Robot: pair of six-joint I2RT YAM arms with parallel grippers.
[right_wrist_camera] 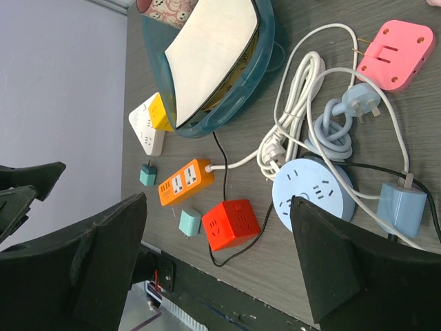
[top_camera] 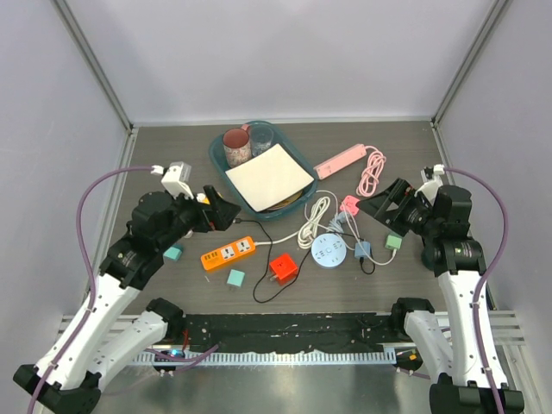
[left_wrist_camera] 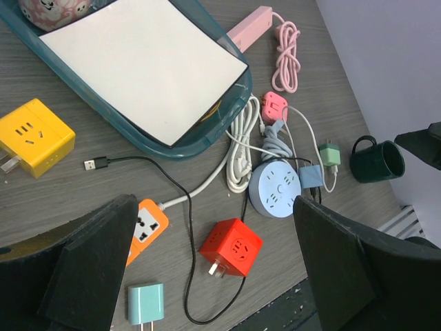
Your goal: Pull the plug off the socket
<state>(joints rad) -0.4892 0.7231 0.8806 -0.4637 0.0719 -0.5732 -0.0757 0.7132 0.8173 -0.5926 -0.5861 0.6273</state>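
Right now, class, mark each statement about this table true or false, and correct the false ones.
1. Both the left gripper and the right gripper are open and empty. True.
2. The white sheet lies on the tray. True.
3. The red cube sits inside the tray. False: it sits on the table near the orange power strip.
4. The pink cable lies stretched straight. False: it is bundled in loops.
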